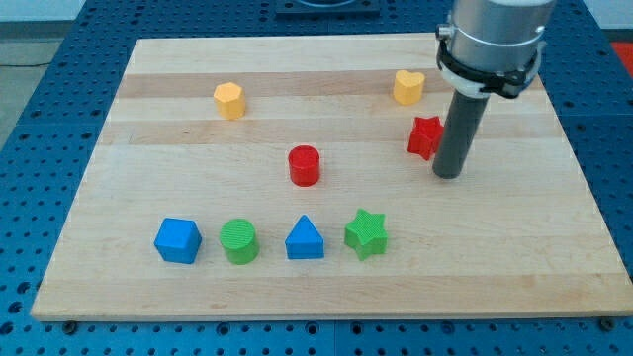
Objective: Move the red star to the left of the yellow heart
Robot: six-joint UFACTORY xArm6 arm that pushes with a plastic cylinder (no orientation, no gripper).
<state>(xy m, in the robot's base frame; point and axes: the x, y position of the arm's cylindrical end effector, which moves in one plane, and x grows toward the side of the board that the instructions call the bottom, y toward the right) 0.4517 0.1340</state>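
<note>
Red star: far right part of the board, just below-right of the yellow heart, a bit apart from it.
My tip: right up against the star's right side, looks like touching. No jaws here, just a bare rod, holding nothing.
How I'd do it: shove left first, staying under the heart so I don't bump it, then nudge up level with it.
Count: 1 red star, 1 yellow heart, 1 yellow hexagon, 1 red cylinder, 1 blue cube, 1 green cylinder, 1 blue triangle, 1 green star.

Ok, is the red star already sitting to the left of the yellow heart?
No, the red star lies below and slightly to the view's right of the yellow heart, with my tip just at the star's right.
</note>
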